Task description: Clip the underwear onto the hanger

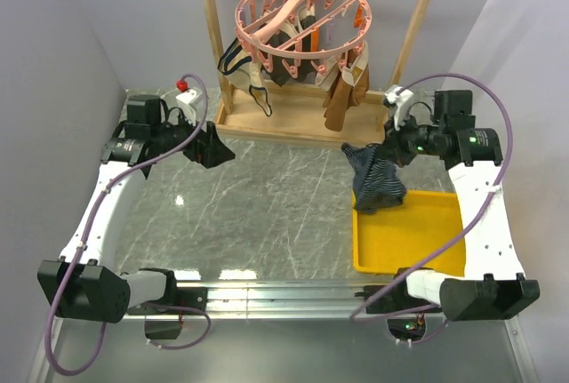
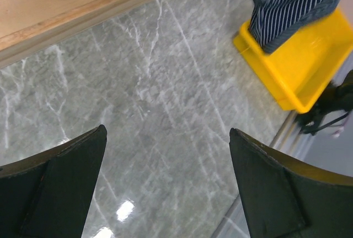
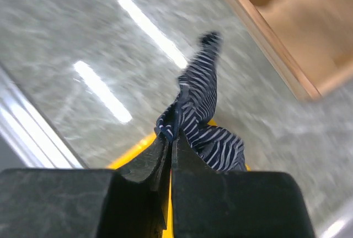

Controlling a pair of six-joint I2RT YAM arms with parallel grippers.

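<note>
Striped navy underwear (image 1: 378, 179) dangles bunched; round pink hanger (image 1: 302, 11) hangs, seemingly part-filled.

I see the underwear (image 2: 292, 6) cut off at my left wrist view's top edge, and my right wrist view's background is blurred.

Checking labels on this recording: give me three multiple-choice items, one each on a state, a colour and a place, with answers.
1. The left gripper is: A shut tight; B open and empty; C out of view.
2. The tray is: A blue; B green; C yellow.
3. The underwear is: A dangling from the right gripper over the tray's corner; B flat in the tray; C in the left gripper.
Answers: 1B, its fingers stand wide apart; 2C, plainly yellow; 3A, shut fingers pinch its striped fabric.
</note>
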